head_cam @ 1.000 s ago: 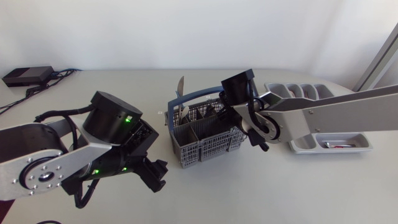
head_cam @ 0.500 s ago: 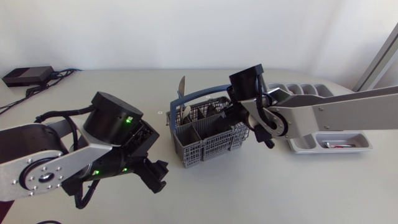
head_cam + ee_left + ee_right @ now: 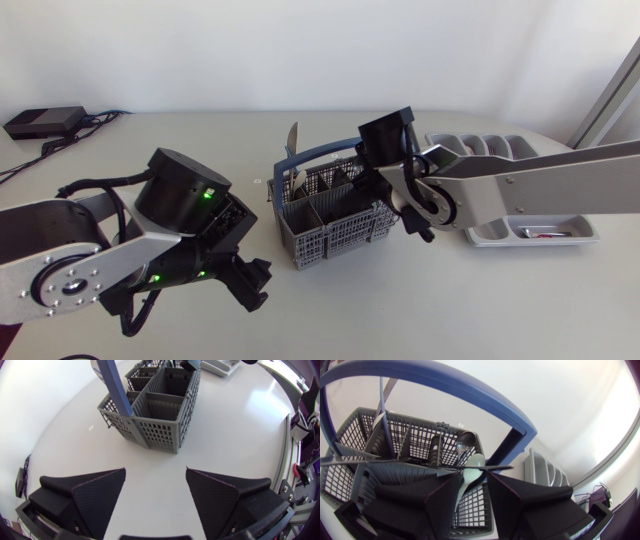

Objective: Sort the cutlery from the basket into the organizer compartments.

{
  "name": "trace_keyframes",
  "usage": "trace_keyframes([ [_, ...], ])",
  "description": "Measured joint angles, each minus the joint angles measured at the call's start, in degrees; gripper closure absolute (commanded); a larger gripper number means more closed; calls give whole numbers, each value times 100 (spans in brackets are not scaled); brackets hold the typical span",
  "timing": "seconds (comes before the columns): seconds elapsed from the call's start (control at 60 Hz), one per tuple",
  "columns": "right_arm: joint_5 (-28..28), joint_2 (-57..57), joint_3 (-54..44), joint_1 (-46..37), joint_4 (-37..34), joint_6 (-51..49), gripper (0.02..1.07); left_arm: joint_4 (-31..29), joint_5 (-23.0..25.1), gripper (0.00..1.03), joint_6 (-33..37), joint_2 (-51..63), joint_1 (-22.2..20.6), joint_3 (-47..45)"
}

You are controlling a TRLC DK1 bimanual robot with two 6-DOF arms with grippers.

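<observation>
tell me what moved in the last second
The right gripper swung a little toward the organizer, then came back over the basket. It is open and has taken hold of nothing. The left gripper, open beside the basket, stayed where it was, as did the organizer, while the basket shifted slightly to the right.

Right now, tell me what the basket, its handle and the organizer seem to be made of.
Basket: grey moulded plastic, matte, going by its grid walls. Handle: blue plastic, smooth with a slight sheen. Organizer: probably light grey plastic, though its smooth rounded walls leave painted metal open.
</observation>
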Motion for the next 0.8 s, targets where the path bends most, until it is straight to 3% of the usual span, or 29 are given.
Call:
trace_keyframes([
  [0.417,175,577,199,-142,229,0,66,2,2,20,-24,0,-127,0],
  [0.65,328,715,271,-157,433,-22,82,0,0,20,-22,2,-142,0],
  [0.8,369,817,345,-212,525,-26,100,0,2,20,-24,2,-181,0],
])
